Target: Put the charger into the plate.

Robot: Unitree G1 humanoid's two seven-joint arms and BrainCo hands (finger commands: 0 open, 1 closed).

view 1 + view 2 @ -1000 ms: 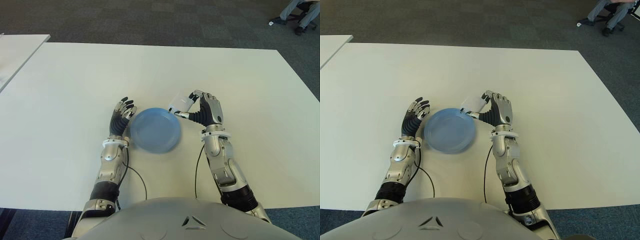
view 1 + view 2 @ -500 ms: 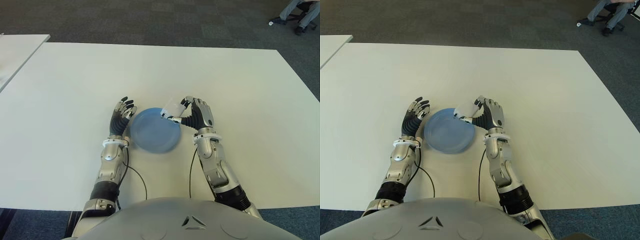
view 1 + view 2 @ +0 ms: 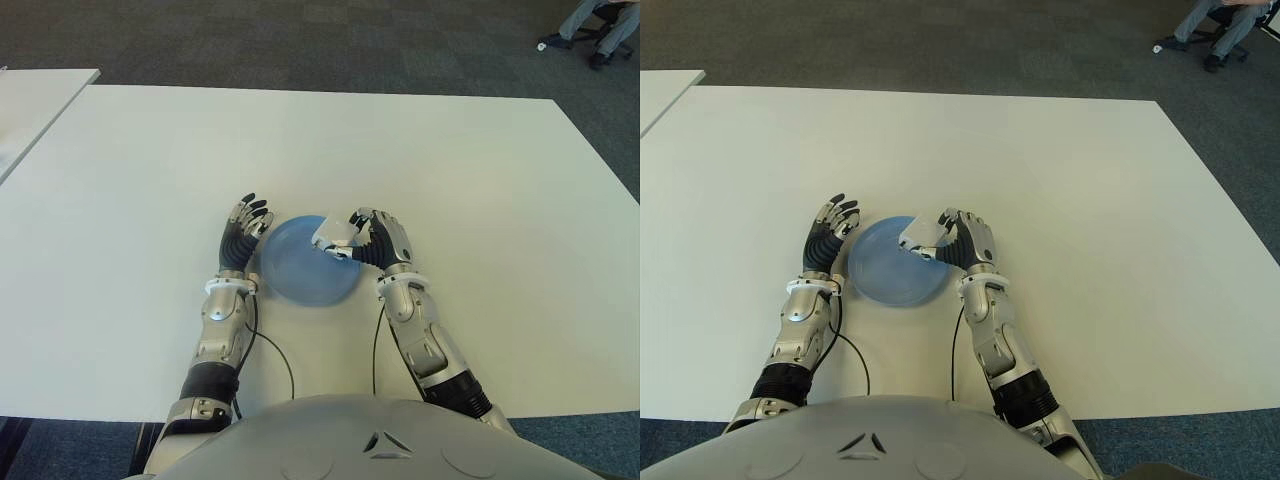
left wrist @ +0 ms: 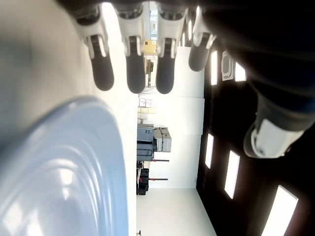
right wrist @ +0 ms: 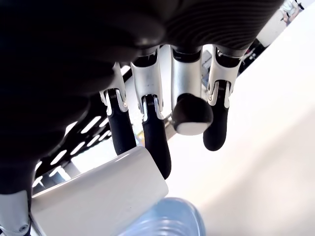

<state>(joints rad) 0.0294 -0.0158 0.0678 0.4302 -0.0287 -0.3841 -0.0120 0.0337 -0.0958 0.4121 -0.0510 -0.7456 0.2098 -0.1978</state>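
White table (image 3: 450, 160) fills the scene, dark carpet (image 3: 300, 40) beyond its far edge. At its middle sits a blue plate (image 3: 300, 270), its bowl bare. The robot's right hand (image 3: 375, 240), at the plate's 2 o'clock rim, has its fingers clamped on a white charger (image 3: 333, 234) held over that edge. The left hand (image 3: 243, 228) shows at the plate's 9 o'clock, fingers relaxed and straight, gripping nothing.

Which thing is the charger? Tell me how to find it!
Start at the big white table and find the round blue plate near its middle. At the plate's right edge, the robot's right hand holds a small white boxy charger over it, the only white block there.
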